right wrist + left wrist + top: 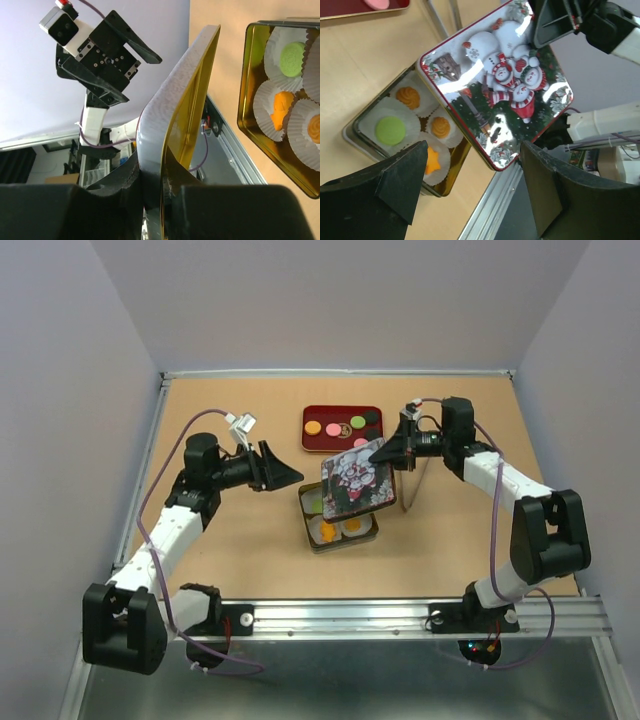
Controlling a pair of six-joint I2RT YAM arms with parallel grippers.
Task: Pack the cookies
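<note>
Right gripper (382, 452) pinching right edge of snowman lid (357, 483); lid tilted over open tin (342, 547) of cookies (390, 130). Left gripper (292, 476) wide open, empty, just left of lid.

The tan table (230, 560) bears a red tray (325, 443) and, nearer, an open gold tin (345, 545).

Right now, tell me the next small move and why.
Probably the right gripper should level the snowman lid and lower it onto the tin. It pinches the lid by one edge, tilted over the open tin, whose visible paper cups hold cookies; the left gripper stands open, clear of the lid.
</note>
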